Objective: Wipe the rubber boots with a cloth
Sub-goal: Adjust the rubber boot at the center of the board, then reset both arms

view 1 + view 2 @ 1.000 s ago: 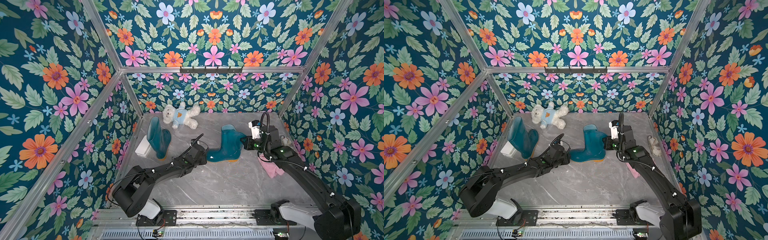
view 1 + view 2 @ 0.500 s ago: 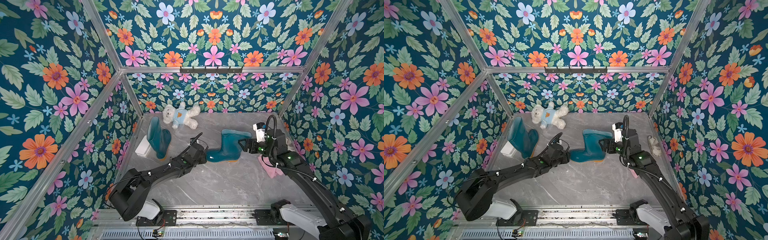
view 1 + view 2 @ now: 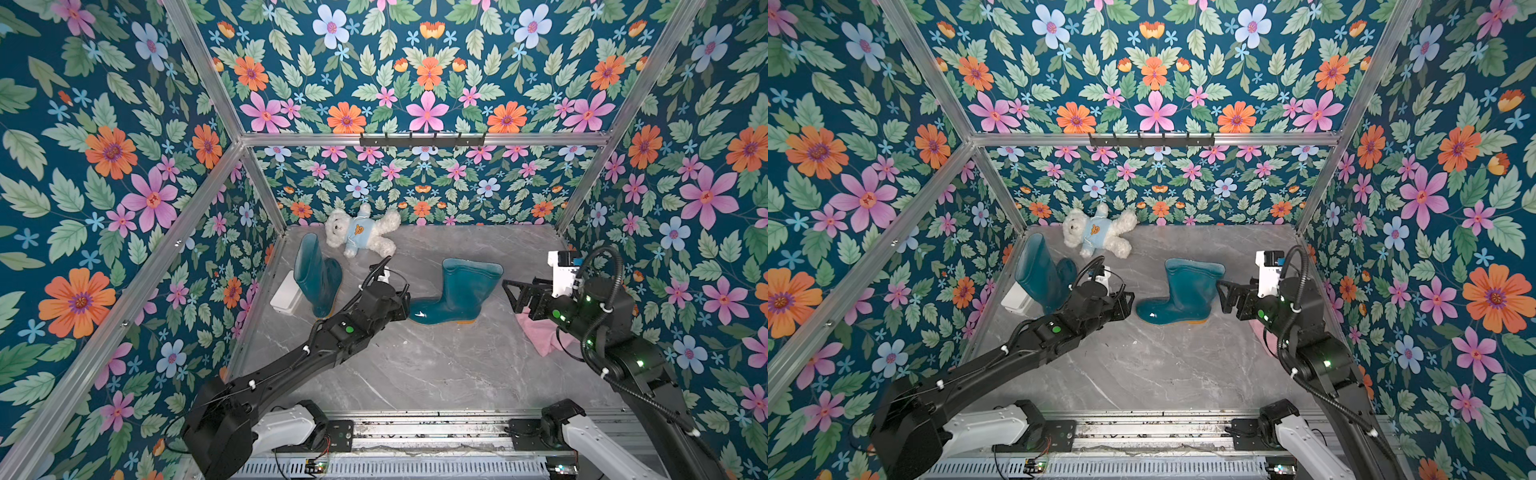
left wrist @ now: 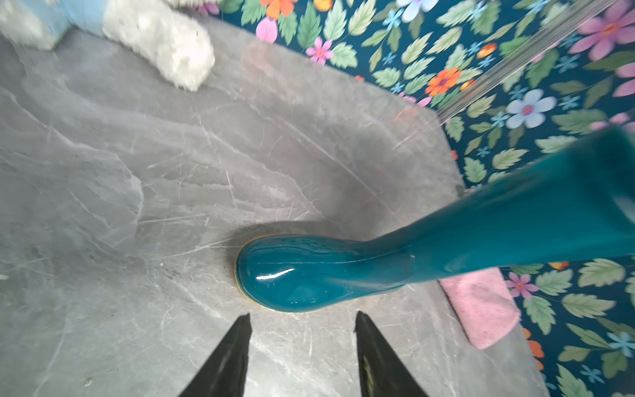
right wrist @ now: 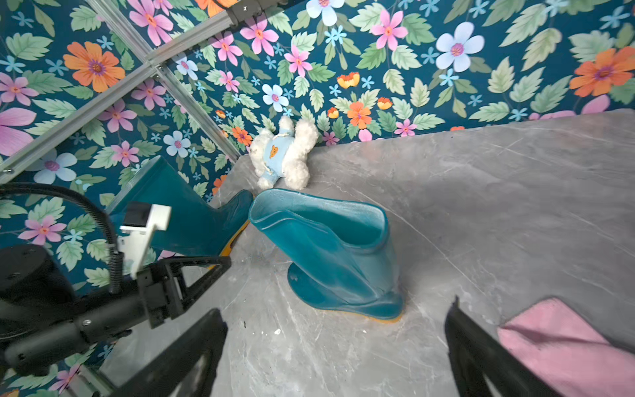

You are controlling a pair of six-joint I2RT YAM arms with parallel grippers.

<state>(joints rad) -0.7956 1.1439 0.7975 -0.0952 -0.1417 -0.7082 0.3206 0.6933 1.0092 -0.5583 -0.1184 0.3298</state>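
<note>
Released! Over the last second the right gripper (image 3: 512, 296) has let go of the middle boot (image 3: 457, 291) and backed off toward the right-hand wall, so there is now clear table between its tips and the teal shaft it was pressed against. Its fingers are spread wide with nothing between them. The middle boot stands on its orange-yellow sole in the centre of the grey marble table (image 3: 415, 365), shaft opening up and toe aimed at the left arm. That boot's shaft has sprung wider open than before. The left gripper (image 4: 301, 315) has moved up: fingers parted about halfway, empty, tips just short of the glossy toe and not touching it. The pink cloth (image 3: 538, 332) lies crumpled on the table by the right wall, just beside and partly under the right gripper, with nobody holding it. The second boot (image 3: 318, 278) is over by the left wall, tilted, just beside a white box (image 3: 286, 294). A teddy bear (image 3: 359, 232) in a blue top sprawls at the back wall, same spot as before.
</note>
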